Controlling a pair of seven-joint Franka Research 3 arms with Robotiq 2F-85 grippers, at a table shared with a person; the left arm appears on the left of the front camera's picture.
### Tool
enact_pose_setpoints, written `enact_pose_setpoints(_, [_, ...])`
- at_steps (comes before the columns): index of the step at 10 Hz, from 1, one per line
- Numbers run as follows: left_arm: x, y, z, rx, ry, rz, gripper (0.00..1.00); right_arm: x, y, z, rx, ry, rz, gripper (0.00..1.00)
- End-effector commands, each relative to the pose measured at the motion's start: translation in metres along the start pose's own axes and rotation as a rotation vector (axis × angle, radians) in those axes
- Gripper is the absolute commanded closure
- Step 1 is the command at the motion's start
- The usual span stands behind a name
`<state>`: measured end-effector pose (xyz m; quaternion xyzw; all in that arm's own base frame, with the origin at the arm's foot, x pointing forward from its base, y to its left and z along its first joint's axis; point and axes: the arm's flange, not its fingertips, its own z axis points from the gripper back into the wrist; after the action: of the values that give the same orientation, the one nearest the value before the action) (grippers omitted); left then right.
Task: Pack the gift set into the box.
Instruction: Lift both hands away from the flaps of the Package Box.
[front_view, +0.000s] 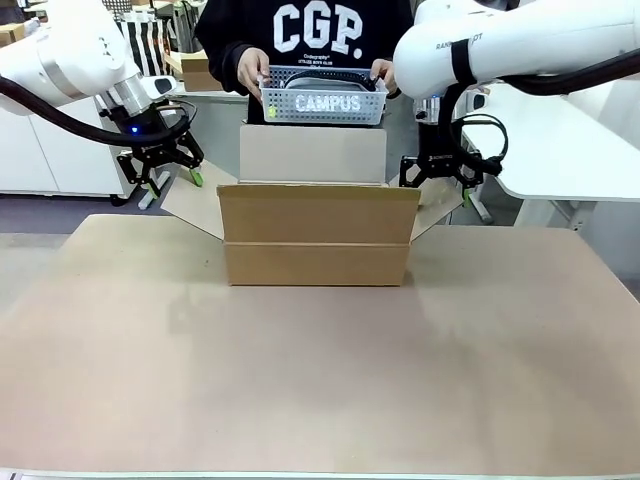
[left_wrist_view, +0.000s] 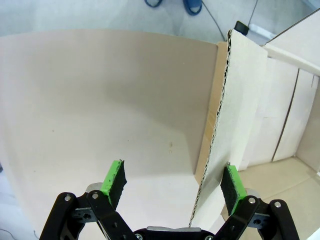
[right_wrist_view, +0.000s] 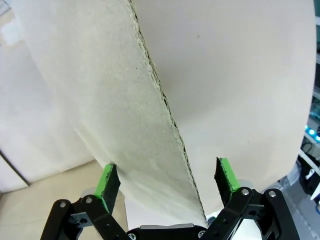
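Box stands open at the middle of the worktop, and a person holds a grey CAMPUS basket just above its far flap. My left hand is spread wide astride the left side flap, and my right hand is spread the same way around the right side flap.

Box: plain brown corrugated cardboard, paler on the inner flap faces. Worktop: uniform light brown. Basket: grey lattice walls, white "CAMPUS" lettering. Person's sweatshirt: black, large white letters. Left pincer and right pincer: black, green pads. Left arm and right arm: white.
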<state>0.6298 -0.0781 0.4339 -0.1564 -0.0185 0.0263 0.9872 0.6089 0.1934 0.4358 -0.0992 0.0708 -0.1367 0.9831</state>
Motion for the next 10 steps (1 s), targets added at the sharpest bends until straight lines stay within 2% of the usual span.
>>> enact_pose_setpoints(1, [-0.0001, 0.0007, 0.0010, 0.017, -0.007, 0.010, 0.00, 0.0011, -0.0030, 0.0030, -0.002, 0.001, 0.013, 0.00])
enact_pose_setpoints(10, [-0.0001, 0.0007, 0.0010, 0.017, -0.007, 0.010, 0.00, 0.0011, -0.0030, 0.0030, -0.002, 0.001, 0.013, 0.00])
